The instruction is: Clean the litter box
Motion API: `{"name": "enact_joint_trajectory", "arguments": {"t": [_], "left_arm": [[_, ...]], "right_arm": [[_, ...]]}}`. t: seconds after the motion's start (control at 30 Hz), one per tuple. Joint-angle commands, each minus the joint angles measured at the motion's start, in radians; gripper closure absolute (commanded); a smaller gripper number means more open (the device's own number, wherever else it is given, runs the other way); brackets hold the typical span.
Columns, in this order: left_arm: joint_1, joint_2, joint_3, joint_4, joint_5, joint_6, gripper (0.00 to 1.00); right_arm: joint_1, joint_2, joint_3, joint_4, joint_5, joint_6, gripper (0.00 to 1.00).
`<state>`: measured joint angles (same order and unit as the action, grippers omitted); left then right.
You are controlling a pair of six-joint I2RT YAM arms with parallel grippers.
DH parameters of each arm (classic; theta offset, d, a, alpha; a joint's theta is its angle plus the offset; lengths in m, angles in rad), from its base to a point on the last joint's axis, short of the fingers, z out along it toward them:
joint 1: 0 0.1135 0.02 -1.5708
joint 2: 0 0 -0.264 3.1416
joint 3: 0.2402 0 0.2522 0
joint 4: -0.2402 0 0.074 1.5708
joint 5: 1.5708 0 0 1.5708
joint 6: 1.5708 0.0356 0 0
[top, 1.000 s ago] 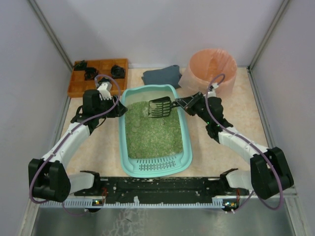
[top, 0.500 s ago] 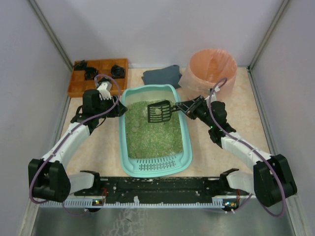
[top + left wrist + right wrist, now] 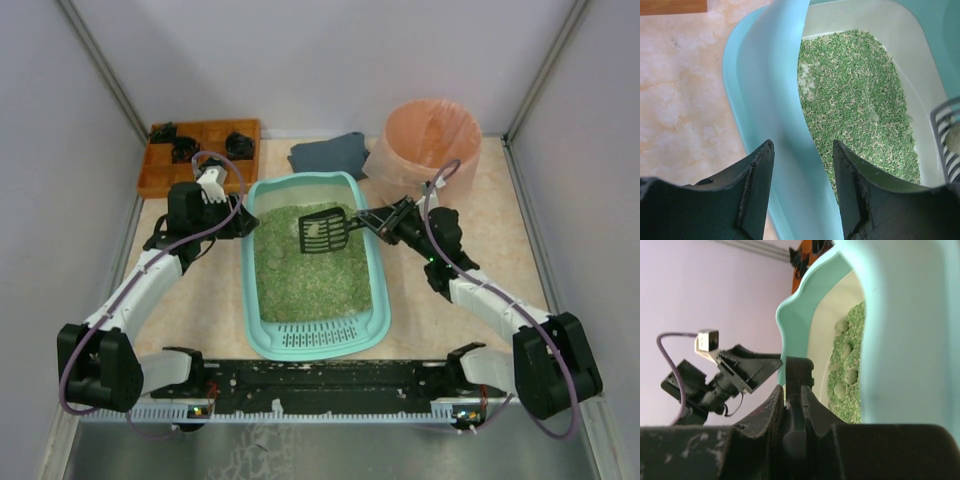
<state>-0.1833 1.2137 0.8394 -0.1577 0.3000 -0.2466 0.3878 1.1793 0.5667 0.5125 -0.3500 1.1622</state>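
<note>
The light teal litter box (image 3: 380,300) lies in the middle of the table, with green litter (image 3: 310,270) in it and its grille at the near end. My left gripper (image 3: 243,222) is at its far left rim; in the left wrist view my gripper (image 3: 801,147) has one finger on each side of the rim (image 3: 775,100) and is not closed on it. My right gripper (image 3: 375,222) is shut on the handle (image 3: 799,375) of a black slotted scoop (image 3: 322,230). The scoop sits over the far half of the litter and carries a pale clump. Several clumps (image 3: 840,347) lie in the litter.
A round bin lined with a pink bag (image 3: 432,140) stands at the back right. A dark grey cloth (image 3: 330,153) lies behind the litter box. A brown wooden tray (image 3: 200,150) with black pieces is at the back left. Walls enclose the table on both sides.
The right arm has drawn the scoop a little nearer, out of the litter at the far end, with a pale clump on it. The left arm has not moved.
</note>
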Motion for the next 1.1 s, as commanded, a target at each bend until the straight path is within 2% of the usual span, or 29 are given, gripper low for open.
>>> {"name": "enact_joint_trajectory", "arguments": {"t": [0.0,0.07,0.13,0.27,0.4,0.5,0.57,0.73,0.9,1.07], "left_arm": [[0.005,-0.023,0.018,0.015,0.007,-0.001,0.44],[0.005,-0.018,0.019,0.021,0.012,-0.002,0.43],[0.005,-0.009,0.03,0.009,0.018,0.0,0.44],[0.005,-0.02,0.026,0.002,0.01,0.002,0.43],[0.006,-0.016,0.02,0.023,0.017,-0.003,0.44],[0.005,-0.005,0.033,-0.001,0.021,0.0,0.44],[0.005,-0.011,0.029,-0.001,0.014,0.002,0.44],[0.005,-0.008,0.027,0.012,0.019,-0.003,0.44],[0.005,-0.012,0.027,0.002,0.014,0.001,0.44],[0.005,-0.013,0.027,0.009,0.015,0.0,0.44]], "right_arm": [[-0.013,-0.028,0.003,0.084,0.01,0.04,1.0],[0.038,0.0,0.062,0.045,-0.029,-0.018,1.0],[0.035,-0.001,0.066,0.008,-0.02,-0.045,1.0],[-0.032,-0.041,-0.032,0.097,0.024,0.066,1.0],[0.045,-0.003,0.063,0.039,-0.036,-0.023,1.0],[0.022,-0.051,0.031,-0.008,0.041,-0.04,1.0],[0.006,-0.087,-0.027,0.056,0.08,-0.013,1.0],[0.025,-0.07,0.027,0.037,0.015,-0.065,1.0],[-0.015,-0.103,0.009,0.008,0.045,-0.052,1.0],[0.011,-0.066,0.025,0.055,0.001,-0.047,1.0]]}}
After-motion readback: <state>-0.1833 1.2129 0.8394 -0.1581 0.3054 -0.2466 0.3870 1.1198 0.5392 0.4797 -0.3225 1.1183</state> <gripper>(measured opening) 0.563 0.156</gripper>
